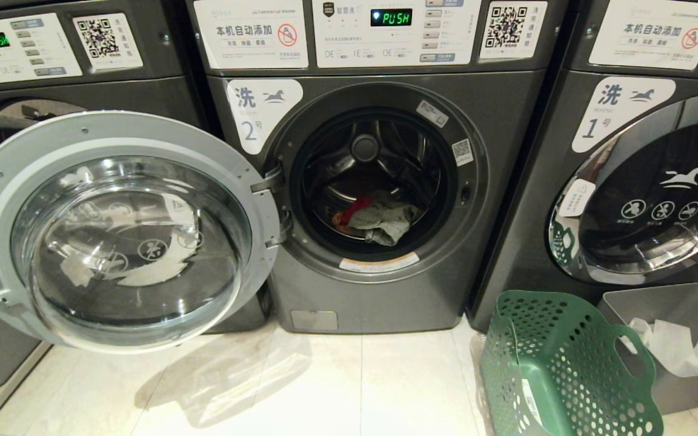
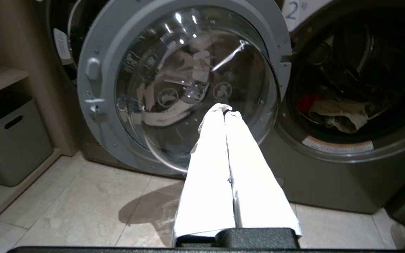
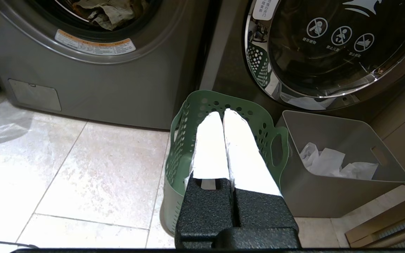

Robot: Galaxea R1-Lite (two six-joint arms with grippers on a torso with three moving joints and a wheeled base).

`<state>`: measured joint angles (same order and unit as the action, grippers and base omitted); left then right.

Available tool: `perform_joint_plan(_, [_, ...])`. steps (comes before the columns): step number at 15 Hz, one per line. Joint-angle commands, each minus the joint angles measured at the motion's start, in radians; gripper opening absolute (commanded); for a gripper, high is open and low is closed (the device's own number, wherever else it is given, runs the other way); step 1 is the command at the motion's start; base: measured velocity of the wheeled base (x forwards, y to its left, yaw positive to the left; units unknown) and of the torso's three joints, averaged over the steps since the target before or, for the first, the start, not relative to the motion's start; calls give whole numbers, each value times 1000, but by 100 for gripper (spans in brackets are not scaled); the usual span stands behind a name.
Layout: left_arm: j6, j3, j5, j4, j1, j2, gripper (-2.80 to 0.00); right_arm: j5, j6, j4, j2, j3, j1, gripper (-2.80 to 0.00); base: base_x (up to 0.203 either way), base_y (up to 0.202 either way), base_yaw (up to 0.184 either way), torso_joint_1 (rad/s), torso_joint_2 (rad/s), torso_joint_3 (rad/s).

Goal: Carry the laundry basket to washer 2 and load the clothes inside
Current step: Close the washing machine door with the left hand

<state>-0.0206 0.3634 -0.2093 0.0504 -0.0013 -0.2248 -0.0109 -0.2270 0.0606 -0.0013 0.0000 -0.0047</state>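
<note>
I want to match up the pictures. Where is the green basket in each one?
Head view: the basket stands on the floor at lower right, beside the grey bin.
Left wrist view: only a green sliver at the lower right corner, too little to be sure.
Right wrist view: the basket sits low in the middle, behind the shut right gripper.
Shared landmark: washer 2, with clothes in its drum.

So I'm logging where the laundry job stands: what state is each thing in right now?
washer 2: door swung wide open, display reads PUSH.
clothes: lying in the drum.
basket: on the floor, looks empty.
washer 1: door shut.
grey bin: holds white material.
left gripper: shut, empty, facing the open door.
right gripper: shut, empty, above the basket.
</note>
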Motion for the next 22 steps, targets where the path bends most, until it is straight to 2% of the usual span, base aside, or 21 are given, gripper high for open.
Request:
perform_joint_plan(1, [-7, 225, -49, 29, -1, -404, -280, 0, -2, 1, 1, 0, 0, -280, 0, 0, 0, 0, 0, 0])
perform_joint_plan(4, [-15, 539, -78, 126, 50, -823, -280, 5, -11, 1, 1, 0, 0, -280, 0, 0, 0, 0, 0, 0])
perform_joint_plan(8, [-13, 855, 9, 231, 210, -1201, -280, -1, 21, 2, 1, 0, 0, -280, 0, 0, 0, 0, 0, 0])
perform_joint_plan(12, [-8, 1031, 88, 359, 310, -1398, -280, -6, 48, 4, 1, 0, 0, -280, 0, 0, 0, 0, 0, 0])
perform_joint_plan(16, [-20, 1194, 208, 376, 377, -1545, -280, -6, 49, 4, 1, 0, 0, -280, 0, 0, 0, 0, 0, 0])
perform_joint_plan(18, [-64, 1313, 246, 377, 397, -1621, -280, -6, 49, 4, 1, 0, 0, -280, 0, 0, 0, 0, 0, 0])
perform_joint_plan(20, [-157, 1413, 293, 369, 412, -1691, -280, -8, 52, 4, 1, 0, 0, -280, 0, 0, 0, 0, 0, 0])
perform_joint_plan(22, [-184, 1434, 359, 360, 430, -1732, -280, -8, 56, 4, 1, 0, 0, -280, 0, 0, 0, 0, 0, 0])
